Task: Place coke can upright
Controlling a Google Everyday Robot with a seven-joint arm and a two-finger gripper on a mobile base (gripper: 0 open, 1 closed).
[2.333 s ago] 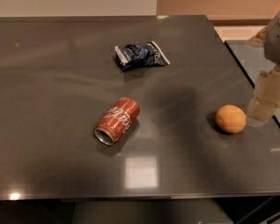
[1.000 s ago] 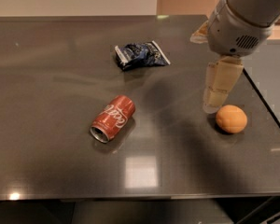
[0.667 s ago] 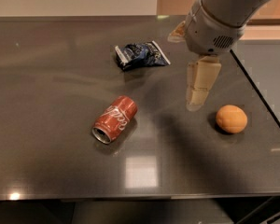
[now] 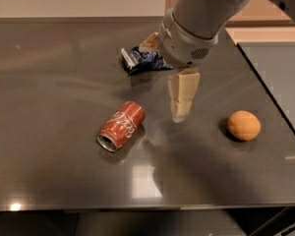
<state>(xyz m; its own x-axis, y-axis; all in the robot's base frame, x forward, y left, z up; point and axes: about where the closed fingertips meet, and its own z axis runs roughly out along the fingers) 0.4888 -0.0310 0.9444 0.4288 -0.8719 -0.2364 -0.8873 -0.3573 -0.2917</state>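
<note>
1. The coke can [image 4: 122, 126] is lying on its side on the dark table [image 4: 49, 82], a little left of the middle.
2. Its long axis is running diagonally: one silver end is facing the near-left, toward the camera, and the other end is pointing to the far-right. The white script is showing on the upper side.
3. The gripper [image 4: 181, 111] is hanging tip-down over the table just to the right of the can's far end, apart from it, and lying between the can and the orange [image 4: 244, 125].
4. Whether the gripper is open or closed cannot be told from this angle; it is gripping nothing.
5. The blue snack bag [image 4: 142, 59] is lying farther back, partly hidden behind the arm's wrist, well apart from the can.
6. Bare tabletop is stretching wide to the can's left and also in front of it, down to the near edge.
7. The table's right edge is running past the orange, well away from the can.
</note>
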